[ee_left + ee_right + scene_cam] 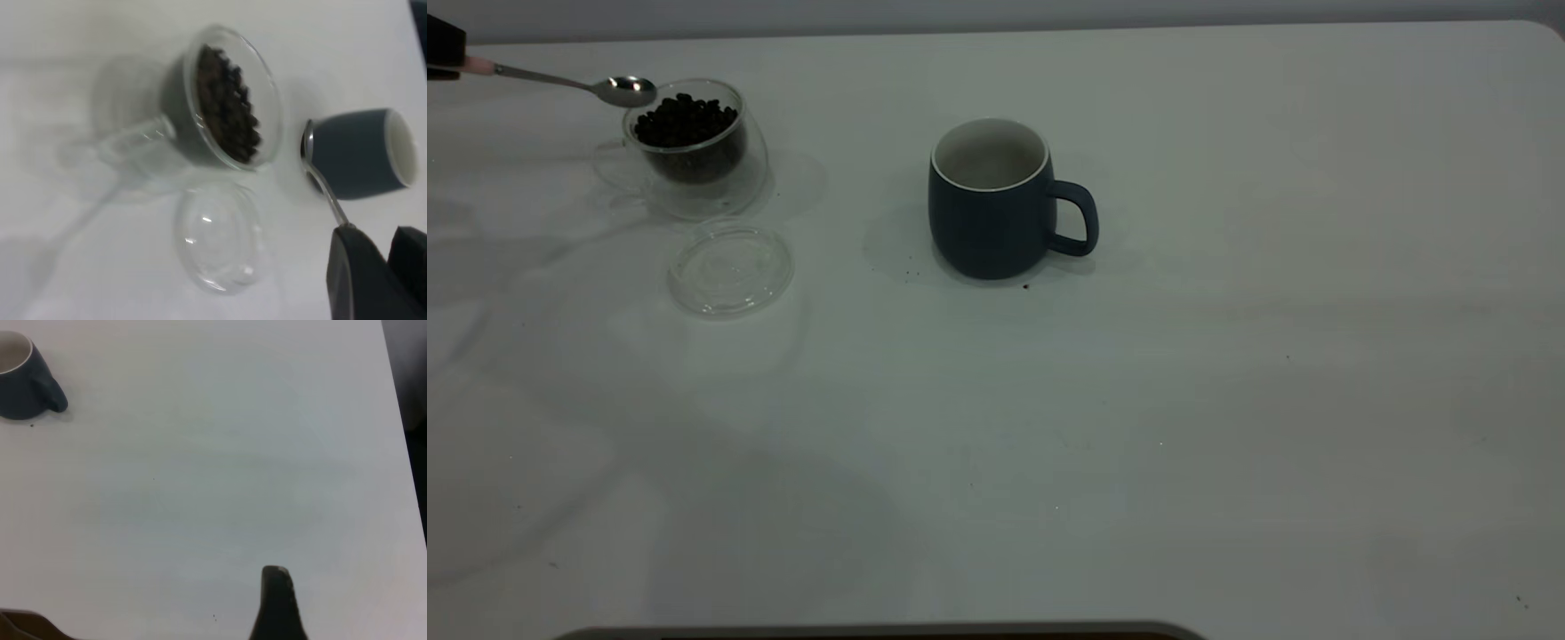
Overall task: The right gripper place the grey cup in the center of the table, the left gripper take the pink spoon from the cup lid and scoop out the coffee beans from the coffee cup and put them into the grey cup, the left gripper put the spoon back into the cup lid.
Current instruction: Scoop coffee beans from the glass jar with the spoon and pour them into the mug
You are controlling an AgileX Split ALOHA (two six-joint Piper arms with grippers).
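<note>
Nearest me is the table (pixel 1227 427), white, with a wide bare stretch in front of and to the right of the mug (pixel 996 200); its far edge and rounded far-right corner show behind. The mug stands upright near the middle, handle toward the right, its white inside bare as far as I can see. Well to the mug's left stands the glass cup (pixel 694 147), heaped with beans (pixel 687 120). Between the two but closer to me lies the lid (pixel 731 267), flat, just beside the glass cup, with nothing on it. My left gripper (pixel 373 267) sits at the far-left edge, left of the glass cup, closed on the spoon's (pixel 560 82) pink handle; the bowl hangs over the cup's left rim, above the beans. One right gripper (pixel 277 603) finger shows above bare table, right of the mug; the gripper is open.
</note>
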